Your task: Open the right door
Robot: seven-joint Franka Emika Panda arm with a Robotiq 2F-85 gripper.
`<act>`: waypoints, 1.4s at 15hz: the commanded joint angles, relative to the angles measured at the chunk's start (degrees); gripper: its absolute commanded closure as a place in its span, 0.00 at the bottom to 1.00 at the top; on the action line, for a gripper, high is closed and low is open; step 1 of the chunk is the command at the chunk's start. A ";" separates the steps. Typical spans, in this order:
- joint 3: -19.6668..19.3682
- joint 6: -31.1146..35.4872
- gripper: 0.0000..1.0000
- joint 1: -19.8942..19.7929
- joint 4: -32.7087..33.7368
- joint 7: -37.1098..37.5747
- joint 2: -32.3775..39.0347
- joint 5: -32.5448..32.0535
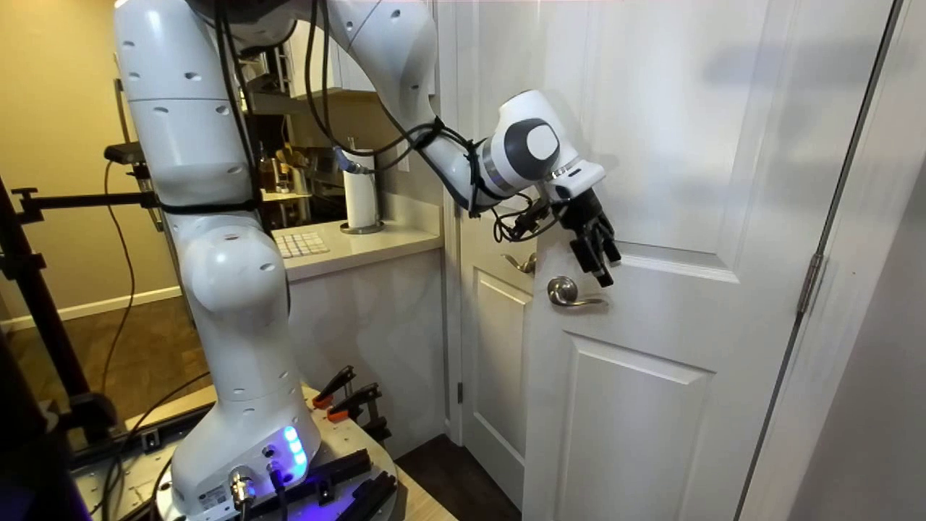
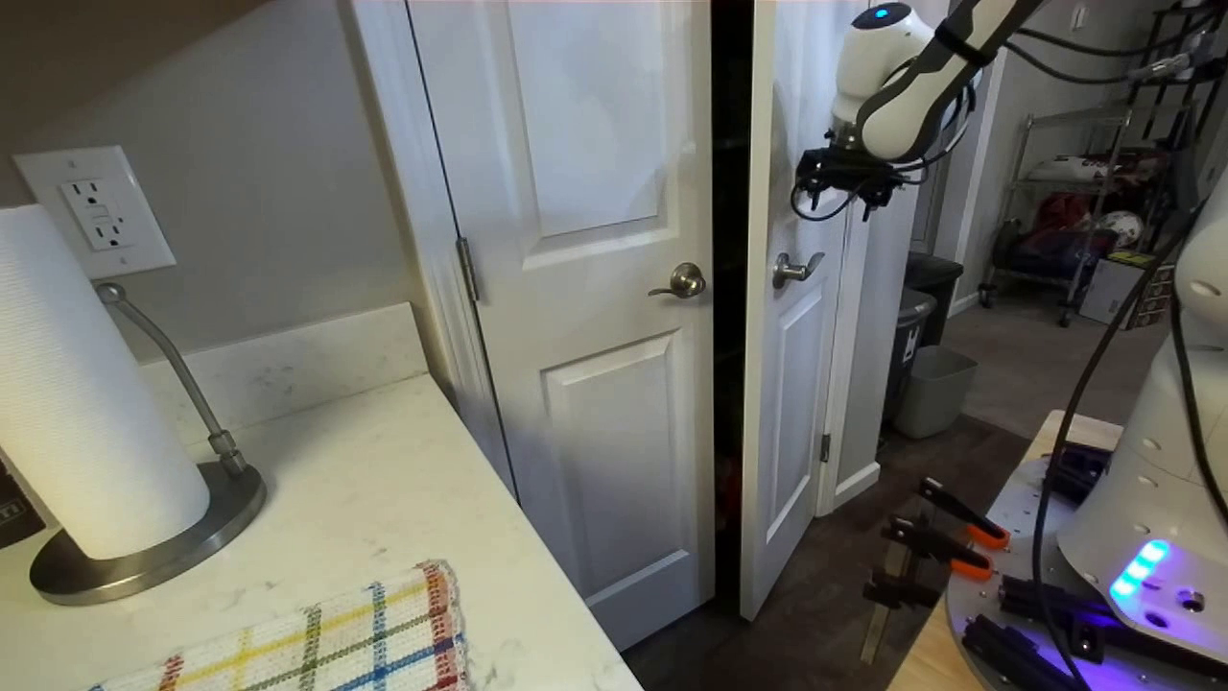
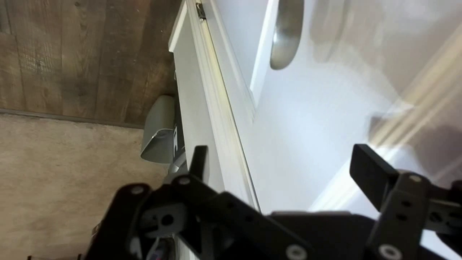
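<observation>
The right door is a tall white panelled leaf with a silvery lever handle at its left edge. It stands ajar; an exterior view shows its edge out beyond a dark gap. Its lever also shows in an exterior view and at the top of the wrist view. My gripper is open and empty, in front of the door face and just above the lever, apart from it. In an exterior view the gripper hangs above the lever. In the wrist view the fingers are wide apart before the white door surface.
The matching left leaf has its handle at its right edge and looks closed. A counter with a paper towel roll and a checked cloth stands beside it. A grey bin stands beyond the right door frame.
</observation>
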 commanded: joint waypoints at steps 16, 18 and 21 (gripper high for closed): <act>7.60 0.14 0.00 -4.76 -0.90 -2.33 -1.43 2.84; 8.31 -0.20 0.00 -4.43 -1.32 -2.54 -0.97 3.76; 9.10 -0.49 0.00 -4.05 -2.63 -2.73 -0.24 5.74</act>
